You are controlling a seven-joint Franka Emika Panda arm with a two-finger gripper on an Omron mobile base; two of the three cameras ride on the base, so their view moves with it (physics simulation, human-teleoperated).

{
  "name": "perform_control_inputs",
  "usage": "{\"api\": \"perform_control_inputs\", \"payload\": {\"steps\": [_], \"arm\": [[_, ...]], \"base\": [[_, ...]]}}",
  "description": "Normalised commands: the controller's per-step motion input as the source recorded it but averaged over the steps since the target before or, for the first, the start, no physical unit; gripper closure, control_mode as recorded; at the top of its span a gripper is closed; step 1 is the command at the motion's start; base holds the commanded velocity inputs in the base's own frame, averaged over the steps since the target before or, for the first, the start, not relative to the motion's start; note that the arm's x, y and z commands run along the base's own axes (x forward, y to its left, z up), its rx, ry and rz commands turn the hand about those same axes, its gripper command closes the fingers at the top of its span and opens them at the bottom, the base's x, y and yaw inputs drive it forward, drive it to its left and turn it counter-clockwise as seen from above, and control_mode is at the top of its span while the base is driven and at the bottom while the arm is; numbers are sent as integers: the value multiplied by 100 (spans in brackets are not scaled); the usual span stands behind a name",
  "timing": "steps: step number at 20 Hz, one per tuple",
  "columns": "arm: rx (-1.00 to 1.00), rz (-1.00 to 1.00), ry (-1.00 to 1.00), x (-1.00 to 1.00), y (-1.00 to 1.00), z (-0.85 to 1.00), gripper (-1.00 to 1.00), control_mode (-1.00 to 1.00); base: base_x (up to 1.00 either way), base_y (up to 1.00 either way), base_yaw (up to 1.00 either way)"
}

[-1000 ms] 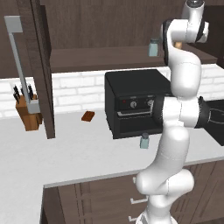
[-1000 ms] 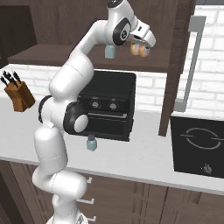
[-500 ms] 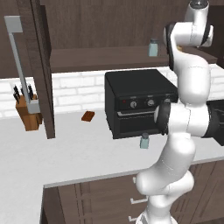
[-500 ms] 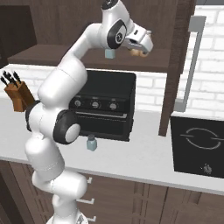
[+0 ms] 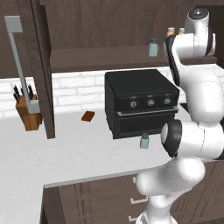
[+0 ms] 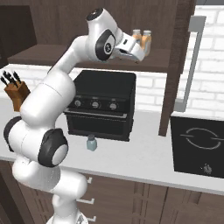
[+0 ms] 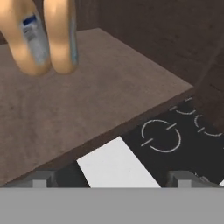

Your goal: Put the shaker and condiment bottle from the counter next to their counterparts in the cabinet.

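Observation:
A blue-grey shaker stands on the counter in front of the black oven. Its matching shaker is on the cabinet shelf. Two amber condiment bottles stand side by side on that shelf; the hand view shows them at upper left. My gripper is open just in front of them, with nothing between its fingers. In the left base view the bottles peek out behind my arm.
The open cabinet door with its grey bar handle hangs beside the shelf. A black oven sits on the counter, a knife block and a small brown piece to its left, a cooktop to its right.
My elbow has swung and folded lower while the hand drew back and down from the bottles on the shelf. The jaws have stayed open and both bottles stand still.

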Motion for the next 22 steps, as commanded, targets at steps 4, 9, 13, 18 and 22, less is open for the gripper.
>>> {"api": "perform_control_inputs", "payload": {"steps": [4,9,13,18,22], "arm": [[-7,0,-2,-81,31,-26,-100,-100],[-6,0,-1,-83,30,-20,-100,-100],[-1,0,0,-79,26,-12,-100,-100],[0,0,0,-70,24,-16,-100,-100],[-8,4,0,-53,24,-32,-100,-100]], "base": [[0,0,0],[0,0,0],[0,0,0],[0,0,0],[0,0,0]]}}
